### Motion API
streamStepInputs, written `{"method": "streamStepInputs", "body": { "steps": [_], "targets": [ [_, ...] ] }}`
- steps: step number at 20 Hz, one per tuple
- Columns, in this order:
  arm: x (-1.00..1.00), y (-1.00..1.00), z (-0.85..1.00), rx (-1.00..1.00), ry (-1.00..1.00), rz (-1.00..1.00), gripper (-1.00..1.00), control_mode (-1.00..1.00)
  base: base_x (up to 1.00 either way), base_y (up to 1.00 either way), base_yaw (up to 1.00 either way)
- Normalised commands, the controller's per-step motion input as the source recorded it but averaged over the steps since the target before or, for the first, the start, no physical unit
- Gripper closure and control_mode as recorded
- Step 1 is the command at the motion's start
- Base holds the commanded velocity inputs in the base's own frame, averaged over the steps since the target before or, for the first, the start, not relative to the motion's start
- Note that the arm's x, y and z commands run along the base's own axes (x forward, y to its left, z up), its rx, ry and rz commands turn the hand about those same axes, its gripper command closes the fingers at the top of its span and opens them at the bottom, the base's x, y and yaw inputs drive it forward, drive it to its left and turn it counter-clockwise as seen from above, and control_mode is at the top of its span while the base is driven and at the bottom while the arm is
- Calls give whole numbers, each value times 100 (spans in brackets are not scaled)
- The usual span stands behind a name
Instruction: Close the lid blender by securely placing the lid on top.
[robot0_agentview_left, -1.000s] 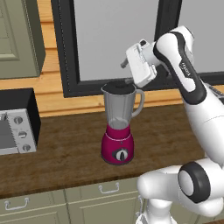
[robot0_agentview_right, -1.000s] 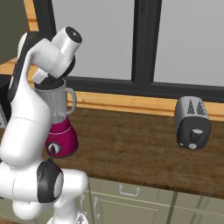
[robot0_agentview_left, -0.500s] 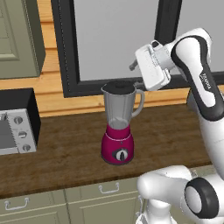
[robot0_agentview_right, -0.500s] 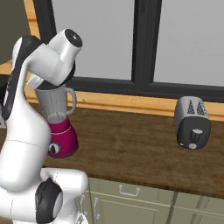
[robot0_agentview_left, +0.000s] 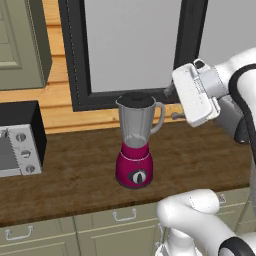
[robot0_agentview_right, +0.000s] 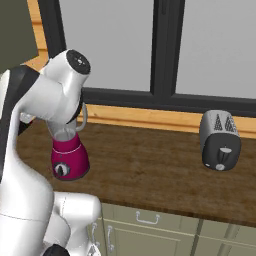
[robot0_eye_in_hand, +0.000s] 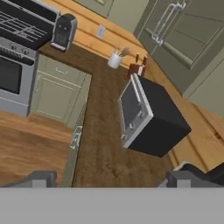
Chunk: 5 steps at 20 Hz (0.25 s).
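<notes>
The gripper (robot0_eye_in_hand: 110, 178) is spread wide and holds nothing, beside the blender (robot0_agentview_left: 135, 142) at about rim height. The lid (robot0_agentview_left: 135, 98) already sits on the jar's rim, so the step in hand is probably just pulling clear without knocking it. The jar looks empty. Beyond the fingertips (robot0_eye_in_hand: 40, 178) stand a toaster oven (robot0_eye_in_hand: 148, 117) and, farthest, a utensil cup (robot0_eye_in_hand: 115, 59).

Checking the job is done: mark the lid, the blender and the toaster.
lid (robot0_agentview_left: 135, 99), left base view, on its dark top surface.
blender (robot0_agentview_left: 134, 170), left base view, on its magenta base.
toaster (robot0_agentview_right: 220, 140), right base view, on its front face.
</notes>
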Motion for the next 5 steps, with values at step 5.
{"method": "streamStepInputs", "body": {
  "steps": [5],
  "targets": [
    [-22, -12, -26, -1, 0, 0, -100, -100, 0, 0, 0]
  ]
}}
